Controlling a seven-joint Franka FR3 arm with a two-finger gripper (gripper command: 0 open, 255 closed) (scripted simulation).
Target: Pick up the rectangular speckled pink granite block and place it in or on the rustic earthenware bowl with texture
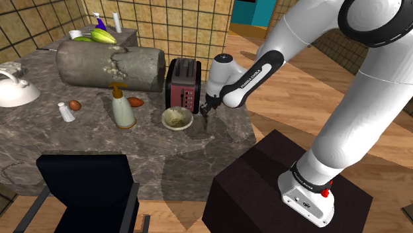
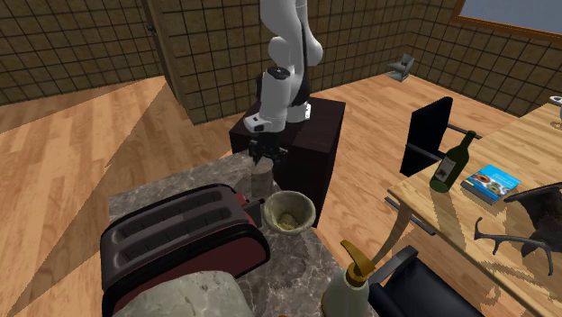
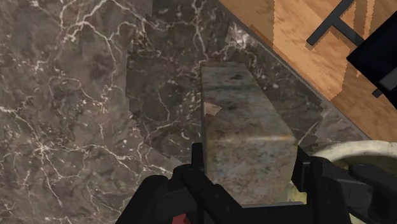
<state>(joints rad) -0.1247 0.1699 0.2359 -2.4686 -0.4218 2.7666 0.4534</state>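
Tool [image 3: 248, 162] clasps rectangular, speckled grey-beige stone block [image 3: 242, 121] beside round, rough bowl [image 1: 177, 126] on veined dark marble [image 3: 76, 114].

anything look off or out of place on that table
One thing: a big grey cylinder lies on its side beside the toaster, its surface patchy and cracked-looking. Nothing looks spilled. The claw clasps the speckled block.

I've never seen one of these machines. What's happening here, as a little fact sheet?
Machine: white arm on a dark box stand
End effector: shut on the block
Block: rectangular, speckled greyish, clasped between the black fingers
Bowl: beige, beside the end effector, no block inside
Surface: dark marbled table
Nearby: dark red toaster next to the bowl
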